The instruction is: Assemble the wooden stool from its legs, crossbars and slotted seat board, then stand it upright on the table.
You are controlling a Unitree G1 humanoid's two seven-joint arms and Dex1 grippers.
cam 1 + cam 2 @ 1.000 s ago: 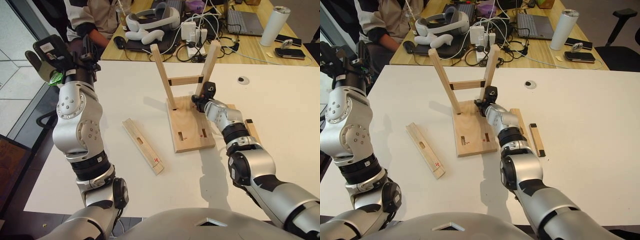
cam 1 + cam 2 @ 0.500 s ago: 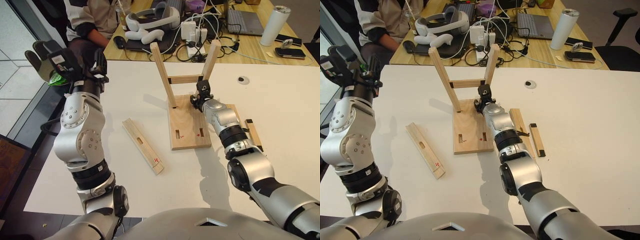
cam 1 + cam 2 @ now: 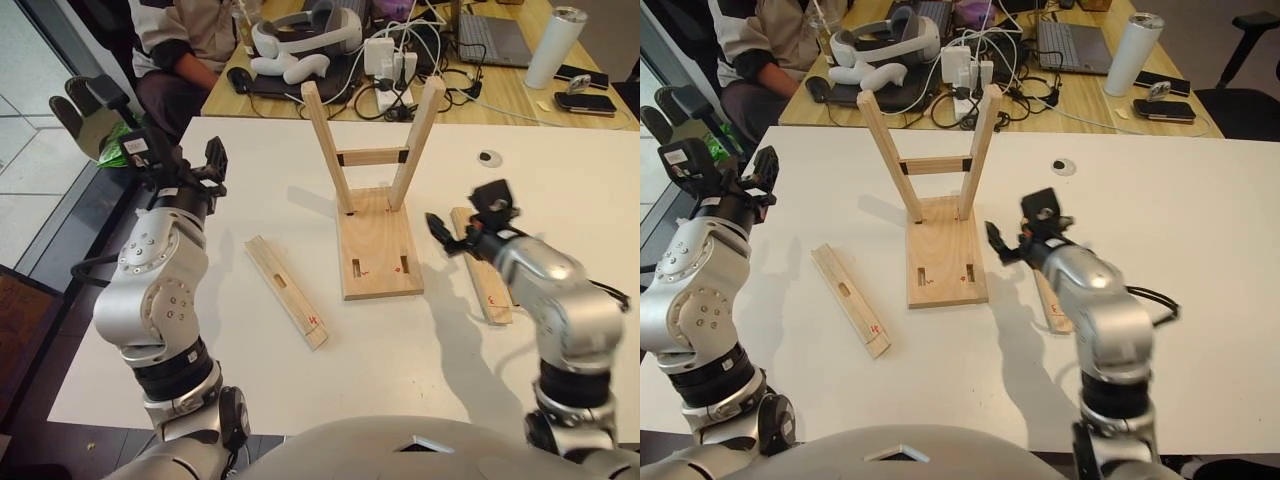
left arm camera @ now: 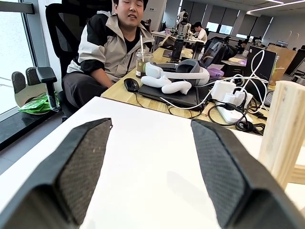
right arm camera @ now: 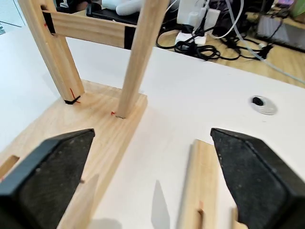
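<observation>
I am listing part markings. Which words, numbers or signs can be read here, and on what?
No text can be read.
Red marks beside the slots of the seat board: no letters.
Red mark near one end of the loose leg: too small to read.
The white label on the left wrist: blurred.

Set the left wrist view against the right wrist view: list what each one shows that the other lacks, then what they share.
Left wrist view, not the right: the open left hand, and a white headset, a mouse and a cup with a straw on the desk behind. Right wrist view, not the left: the open right hand, the seat board where the legs enter it, a loose wooden piece lying beside it, and a cable hole. Shared: the white table, one of the legs, and the power strip with its cables.
</observation>
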